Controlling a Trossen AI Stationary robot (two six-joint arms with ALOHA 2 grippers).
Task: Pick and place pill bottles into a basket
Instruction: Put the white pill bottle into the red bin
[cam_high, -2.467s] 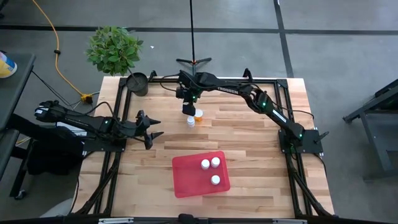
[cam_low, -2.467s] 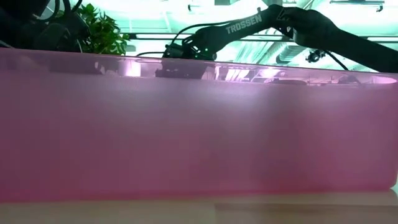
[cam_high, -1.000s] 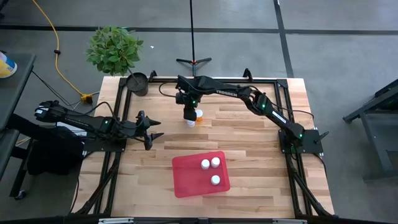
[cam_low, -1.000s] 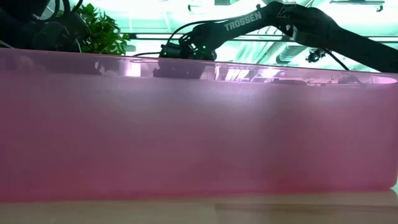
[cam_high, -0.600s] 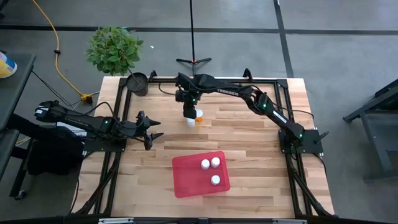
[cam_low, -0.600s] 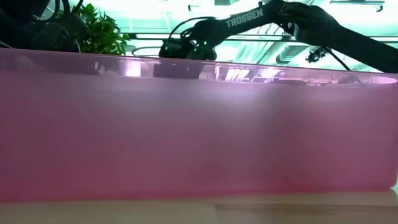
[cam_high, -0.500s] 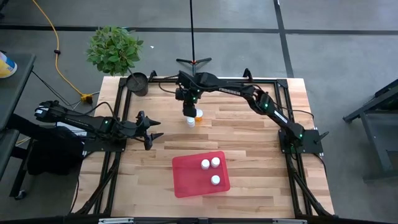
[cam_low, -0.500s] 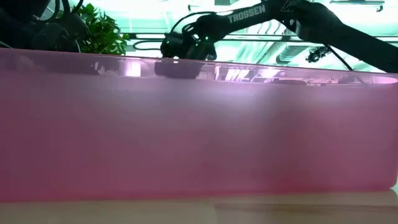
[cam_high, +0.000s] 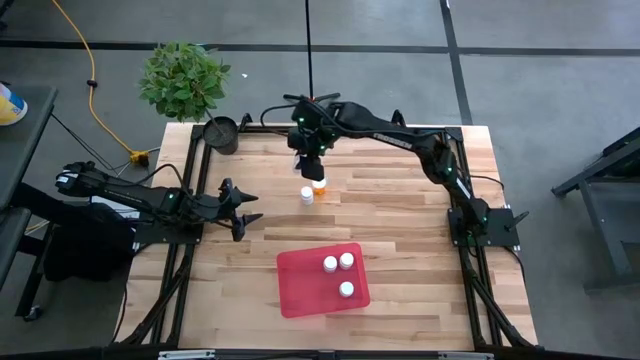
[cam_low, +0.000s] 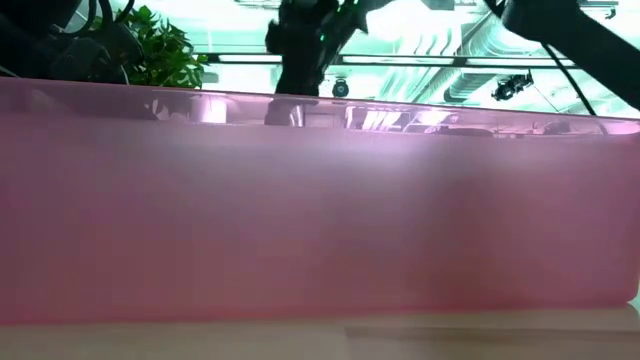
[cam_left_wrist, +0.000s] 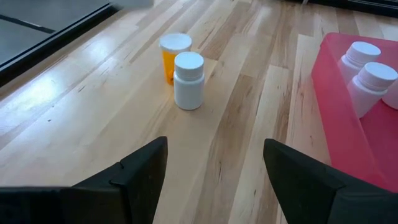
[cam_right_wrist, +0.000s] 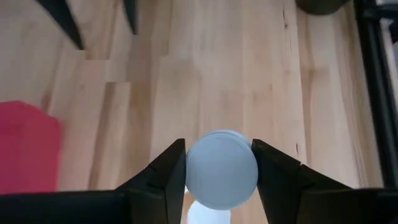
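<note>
My right gripper (cam_high: 303, 166) hangs over the far middle of the table, shut on a pill bottle whose round white cap (cam_right_wrist: 221, 169) fills the gap between its fingers. Below it two more pill bottles stand on the wood. One is amber-orange (cam_left_wrist: 174, 57) (cam_high: 319, 185) and one is white (cam_left_wrist: 188, 81) (cam_high: 307, 195). The red basket (cam_high: 300, 292) lies near the front edge with three white-capped bottles (cam_high: 346, 289) standing in it. My left gripper (cam_left_wrist: 214, 149) (cam_high: 248, 206) waits open at the table's left, pointing at the two standing bottles. My right gripper pinches the bottle's white cap (cam_right_wrist: 221, 180) between its two fingers, one finger on each side of the cap. The fingers slant down from above. The bottle hangs clear of the table. Its body is mostly hidden under the cap.
A small black pot (cam_high: 221, 131) and a green plant (cam_high: 183, 78) stand at the far left corner. The basket's wall (cam_low: 320, 200) fills the low view. Bare wood lies between the standing bottles and the basket.
My right gripper has risen from just above the two standing bottles and has gone a little toward the far edge, tipping as it went. In the low view it climbs well above the basket's rim. The two bottles on the wood have stayed where they were.
</note>
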